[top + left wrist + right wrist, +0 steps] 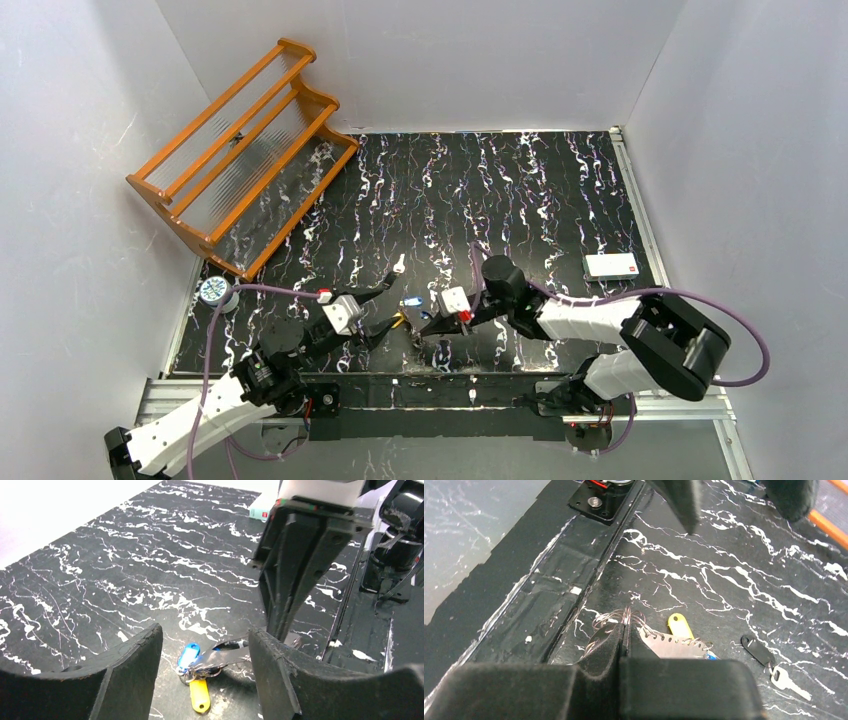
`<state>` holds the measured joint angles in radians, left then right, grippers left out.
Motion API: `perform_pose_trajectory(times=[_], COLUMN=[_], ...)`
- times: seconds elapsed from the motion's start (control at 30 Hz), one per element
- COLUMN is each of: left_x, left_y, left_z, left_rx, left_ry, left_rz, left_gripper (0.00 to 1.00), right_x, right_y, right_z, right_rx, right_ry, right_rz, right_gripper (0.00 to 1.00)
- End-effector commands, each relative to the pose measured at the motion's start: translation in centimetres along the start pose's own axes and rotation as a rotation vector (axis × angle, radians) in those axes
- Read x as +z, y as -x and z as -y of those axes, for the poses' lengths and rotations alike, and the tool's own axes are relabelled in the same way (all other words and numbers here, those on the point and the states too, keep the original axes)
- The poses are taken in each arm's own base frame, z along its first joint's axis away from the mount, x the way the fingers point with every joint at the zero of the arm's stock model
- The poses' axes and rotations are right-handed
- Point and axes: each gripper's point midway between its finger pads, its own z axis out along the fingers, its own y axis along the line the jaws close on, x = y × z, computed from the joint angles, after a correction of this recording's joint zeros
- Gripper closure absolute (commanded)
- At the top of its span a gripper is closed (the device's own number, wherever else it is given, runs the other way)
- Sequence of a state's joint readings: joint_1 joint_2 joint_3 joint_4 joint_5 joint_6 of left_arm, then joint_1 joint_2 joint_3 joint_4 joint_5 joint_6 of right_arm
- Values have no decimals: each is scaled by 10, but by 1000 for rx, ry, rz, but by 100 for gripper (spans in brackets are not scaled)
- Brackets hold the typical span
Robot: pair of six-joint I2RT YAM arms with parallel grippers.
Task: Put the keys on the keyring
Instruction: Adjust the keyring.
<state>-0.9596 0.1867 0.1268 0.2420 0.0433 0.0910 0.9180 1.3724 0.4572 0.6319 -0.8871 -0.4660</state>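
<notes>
The keyring (672,646) is a flat silvery strip with a row of holes and thin wire loops; it is lifted at one end. My right gripper (624,630) is shut on that end, near the table's front edge. A blue-tagged key (189,655) and a yellow-tagged one (200,696) hang at the strip's low end. They lie between the fingers of my left gripper (205,630), which is open around them without touching. A black-tagged key (758,650) lies apart behind the keyring.
An orange wooden rack (240,150) leans at the back left. A small round tin (214,291) sits at the mat's left edge. A white card with a red mark (611,265) lies at the right. The two grippers almost meet at the front middle.
</notes>
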Motion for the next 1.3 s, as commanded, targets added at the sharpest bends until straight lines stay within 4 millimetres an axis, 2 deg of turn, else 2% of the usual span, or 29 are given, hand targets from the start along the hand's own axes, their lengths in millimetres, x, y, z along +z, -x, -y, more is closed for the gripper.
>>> perform_pose_trajectory(times=[0.0,0.37,0.6,0.9,1.1,1.27], left_x=[-3,2,3,4,6,7], left_y=[-2,-12,-11,-12,-14,-13], left_z=[-3,5,5,7,9,11], left_rx=[-12,0,1,-3,-1,-1], left_ry=[20,-25,-29,-39,-53,-62], left_rz=[-25,-69,-64,-67,-73,-74], left_gripper=[39,41,41,41,42,42], right_x=[-3,-7,-8,-6,-6,-9], right_y=[18,11,12,16,24,32], right_z=[-10,-17,-17,-20,-43,-49], right_rx=[-275,-473,-498,-377,-275,-241], right_ry=[60,85,86,84,150,141], right_rz=[76,68,66,88,203,260], right_gripper=[99,99,99,99,99,99])
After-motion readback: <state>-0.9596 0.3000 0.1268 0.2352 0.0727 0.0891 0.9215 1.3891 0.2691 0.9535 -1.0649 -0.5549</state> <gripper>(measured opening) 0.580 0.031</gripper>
